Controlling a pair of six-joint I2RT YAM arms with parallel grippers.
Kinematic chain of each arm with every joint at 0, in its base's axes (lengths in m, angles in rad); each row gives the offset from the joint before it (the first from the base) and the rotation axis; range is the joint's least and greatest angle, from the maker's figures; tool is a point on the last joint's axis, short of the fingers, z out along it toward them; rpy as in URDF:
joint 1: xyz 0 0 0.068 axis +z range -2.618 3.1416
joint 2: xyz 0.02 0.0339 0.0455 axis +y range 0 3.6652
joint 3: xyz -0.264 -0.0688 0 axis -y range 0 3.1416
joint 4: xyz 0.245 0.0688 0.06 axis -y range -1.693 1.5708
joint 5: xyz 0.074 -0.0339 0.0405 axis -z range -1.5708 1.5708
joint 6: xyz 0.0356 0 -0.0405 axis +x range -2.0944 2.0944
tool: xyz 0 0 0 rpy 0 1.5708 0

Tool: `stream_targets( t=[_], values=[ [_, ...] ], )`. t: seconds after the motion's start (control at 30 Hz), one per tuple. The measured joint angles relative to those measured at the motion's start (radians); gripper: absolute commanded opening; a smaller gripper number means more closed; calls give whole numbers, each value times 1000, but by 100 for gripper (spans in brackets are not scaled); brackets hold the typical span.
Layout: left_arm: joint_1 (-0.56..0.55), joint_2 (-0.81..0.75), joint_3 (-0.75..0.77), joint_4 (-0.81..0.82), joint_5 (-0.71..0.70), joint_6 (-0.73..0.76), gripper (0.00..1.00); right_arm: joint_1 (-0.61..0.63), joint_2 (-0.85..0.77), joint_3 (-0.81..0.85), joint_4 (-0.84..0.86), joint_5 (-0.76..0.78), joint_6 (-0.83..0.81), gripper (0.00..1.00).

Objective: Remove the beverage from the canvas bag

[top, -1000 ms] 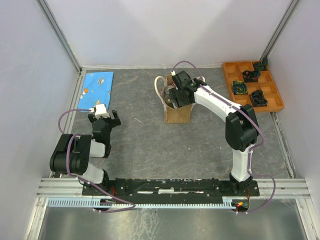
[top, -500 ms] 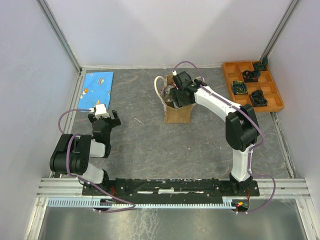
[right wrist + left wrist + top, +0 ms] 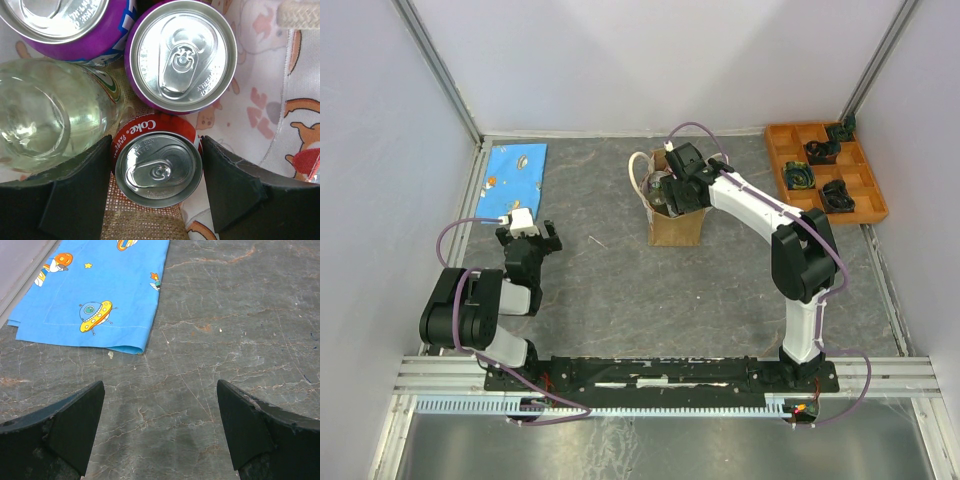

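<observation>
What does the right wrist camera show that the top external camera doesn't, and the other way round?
Only the right wrist view: the drinks inside the canvas bag, namely a red Coke can flanked by the right gripper, two purple cans and a clear bottle. Only the top external view: the bag's brown outside, the blue cloth, the orange tray and the left gripper. Both: the canvas bag and the right gripper at its mouth.
</observation>
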Motion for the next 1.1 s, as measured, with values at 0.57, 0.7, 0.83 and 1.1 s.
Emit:
stream_targets(
  t=[0.57, 0.7, 0.83, 1.1],
  values=[
    [0, 0, 0, 0, 0, 0, 99, 1, -53, 61, -71, 55, -45, 0],
    [0, 0, 0, 0, 0, 0, 99, 0, -100, 74, -78, 71, -55, 0],
    [0, 0, 0, 0, 0, 0, 99, -1, -139, 108, -90, 84, -63, 0],
    [0, 0, 0, 0, 0, 0, 99, -4, -192, 199, -89, 114, -79, 0]
  ],
)
